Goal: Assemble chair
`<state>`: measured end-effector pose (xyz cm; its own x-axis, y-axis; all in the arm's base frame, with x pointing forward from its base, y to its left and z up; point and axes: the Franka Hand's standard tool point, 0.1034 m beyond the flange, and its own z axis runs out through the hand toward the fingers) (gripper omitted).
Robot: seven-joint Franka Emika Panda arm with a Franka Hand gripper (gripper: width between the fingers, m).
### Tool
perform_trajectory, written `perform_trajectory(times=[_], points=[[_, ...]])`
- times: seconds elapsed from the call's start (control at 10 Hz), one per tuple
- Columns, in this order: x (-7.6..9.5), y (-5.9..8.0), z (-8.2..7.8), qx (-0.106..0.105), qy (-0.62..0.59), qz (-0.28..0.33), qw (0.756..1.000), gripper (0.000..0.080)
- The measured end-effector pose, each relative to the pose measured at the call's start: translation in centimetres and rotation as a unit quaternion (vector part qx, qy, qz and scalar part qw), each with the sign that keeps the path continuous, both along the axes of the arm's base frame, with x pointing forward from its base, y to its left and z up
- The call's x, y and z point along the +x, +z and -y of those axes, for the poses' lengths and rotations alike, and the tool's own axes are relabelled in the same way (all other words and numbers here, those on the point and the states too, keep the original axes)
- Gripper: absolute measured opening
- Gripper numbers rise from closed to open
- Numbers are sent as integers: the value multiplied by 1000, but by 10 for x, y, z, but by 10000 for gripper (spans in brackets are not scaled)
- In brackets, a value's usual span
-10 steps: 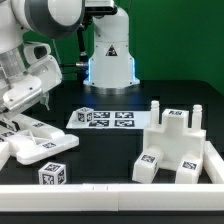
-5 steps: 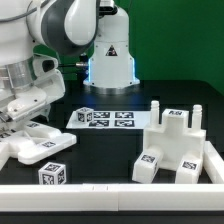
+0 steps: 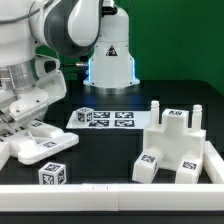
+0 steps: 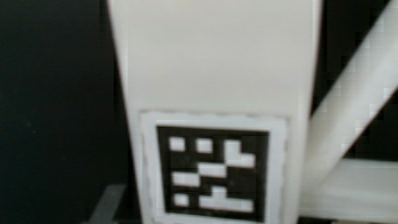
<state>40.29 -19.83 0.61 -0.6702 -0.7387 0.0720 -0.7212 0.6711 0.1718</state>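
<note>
Gripper [image 3: 10, 120] sits low over the loose chair pieces [image 3: 40, 148]. Its jaws are about half open and closing, not yet clamped on anything. Directly beneath it, the wrist view is filled by one long white chair piece [image 4: 210, 90] bearing a marker tag [image 4: 214, 172]. A small tagged block [image 3: 55, 174] lies near the gripper. The larger chair section [image 3: 175, 145] stands well apart from it, with the marker board [image 3: 105, 118] between them on the black table [image 3: 110, 150].
</note>
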Motion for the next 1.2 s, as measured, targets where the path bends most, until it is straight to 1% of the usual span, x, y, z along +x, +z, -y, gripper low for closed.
perform_trajectory(times=[0.4, 0.5, 0.6, 0.7, 0.8, 0.9, 1.0, 1.1, 1.2], points=[[3, 1, -1, 1, 12, 1, 1000, 313], [7, 4, -7, 6, 18, 2, 1000, 313], [18, 26, -31, 25, 32, 17, 999, 299], [18, 40, -39, 28, 45, 22, 998, 299], [17, 48, -43, 37, 73, 18, 996, 287], [20, 58, -51, 54, 124, 20, 991, 287], [22, 60, -51, 57, 143, 29, 988, 271], [20, 53, -46, 53, 158, 29, 986, 258], [20, 53, -48, 57, 183, 31, 981, 258]])
